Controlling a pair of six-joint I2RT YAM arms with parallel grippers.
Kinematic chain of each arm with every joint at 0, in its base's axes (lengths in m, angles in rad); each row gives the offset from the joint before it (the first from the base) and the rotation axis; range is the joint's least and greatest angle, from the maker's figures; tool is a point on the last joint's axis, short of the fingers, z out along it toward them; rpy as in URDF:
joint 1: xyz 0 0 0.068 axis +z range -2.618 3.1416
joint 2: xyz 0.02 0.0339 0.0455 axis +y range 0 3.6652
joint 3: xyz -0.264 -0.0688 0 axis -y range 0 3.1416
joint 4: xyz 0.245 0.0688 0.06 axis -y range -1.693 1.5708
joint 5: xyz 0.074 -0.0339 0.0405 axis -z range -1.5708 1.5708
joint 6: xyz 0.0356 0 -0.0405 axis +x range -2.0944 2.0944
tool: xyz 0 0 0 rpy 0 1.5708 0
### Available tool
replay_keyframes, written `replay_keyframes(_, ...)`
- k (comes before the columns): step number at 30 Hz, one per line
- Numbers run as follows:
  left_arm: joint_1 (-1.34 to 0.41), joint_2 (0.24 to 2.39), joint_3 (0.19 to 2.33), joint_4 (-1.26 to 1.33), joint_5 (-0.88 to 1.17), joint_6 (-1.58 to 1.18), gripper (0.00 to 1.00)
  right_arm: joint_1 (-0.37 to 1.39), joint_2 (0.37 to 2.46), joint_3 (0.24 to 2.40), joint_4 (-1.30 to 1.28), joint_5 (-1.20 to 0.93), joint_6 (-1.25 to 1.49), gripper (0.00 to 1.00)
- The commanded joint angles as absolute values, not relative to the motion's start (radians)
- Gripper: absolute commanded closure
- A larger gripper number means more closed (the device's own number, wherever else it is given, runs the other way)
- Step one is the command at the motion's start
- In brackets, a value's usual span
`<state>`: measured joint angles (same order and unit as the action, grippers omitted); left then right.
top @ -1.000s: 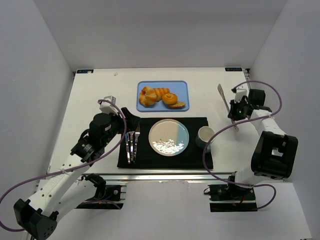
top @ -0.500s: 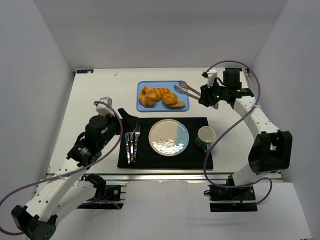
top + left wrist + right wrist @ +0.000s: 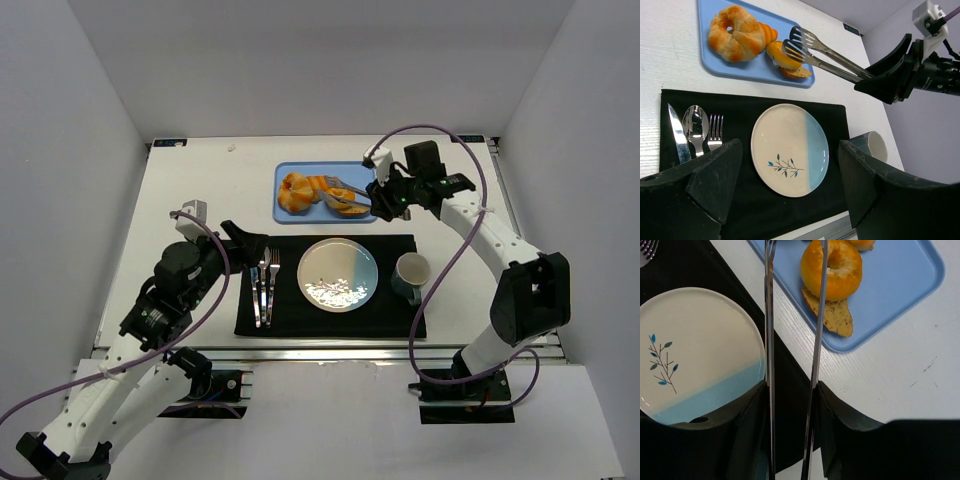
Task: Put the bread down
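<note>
The bread (image 3: 340, 196) is a small golden ring bun on the right part of the blue tray (image 3: 295, 168). It also shows in the left wrist view (image 3: 776, 53) and the right wrist view (image 3: 832, 267). My right gripper (image 3: 388, 197) (image 3: 790, 390) is part open, holding metal tongs (image 3: 347, 192) (image 3: 832, 54) (image 3: 816, 340). The tongs' arms stand apart, with their tips over the bread; I cannot tell whether they touch it. My left gripper (image 3: 240, 241) (image 3: 790, 147) is open and empty above the black mat, left of the plate (image 3: 338, 273).
Ridged croissant rolls (image 3: 298, 190) lie on the tray's left part, and a flat brown slice (image 3: 358, 210) lies beside the bread. A knife, spoon and fork (image 3: 264, 285) lie on the black mat (image 3: 390, 315) left of the plate. A mug (image 3: 410, 272) stands to its right.
My right arm has swung left from the table's right side, carrying the tongs over the tray to the bread. My left arm has drawn back slightly.
</note>
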<state>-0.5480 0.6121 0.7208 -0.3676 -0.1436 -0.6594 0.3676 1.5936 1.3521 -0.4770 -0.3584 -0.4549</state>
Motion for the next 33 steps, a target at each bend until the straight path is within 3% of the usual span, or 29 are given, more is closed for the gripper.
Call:
replay_keyframes(1,-0.546,0.606,0.719,-0.385,-0.156,-0.670,0.13,0.394,1.597,1.359,-0.480,-0.298,-0.515,0.53)
replay_keyframes(18,-0.546,0.606,0.707,-0.377,-0.163,-0.670,0.13,0.466,1.664,1.339,-0.436,-0.043,-0.597,0.53)
replay_keyframes(24,-0.546,0.617,0.703,-0.361,-0.161,-0.669,0.13,0.471,1.625,1.289,-0.399,-0.021,-0.634,0.66)
replay_keyframes(28,-0.546,0.621,0.706,-0.354,-0.160,-0.664,0.13,0.469,1.566,1.276,-0.403,-0.060,-0.623,0.81)
replay_keyframes(33,-0.546,0.618,0.704,-0.354,-0.160,-0.664,0.12,0.471,1.468,1.249,-0.420,-0.142,-0.595,0.87)
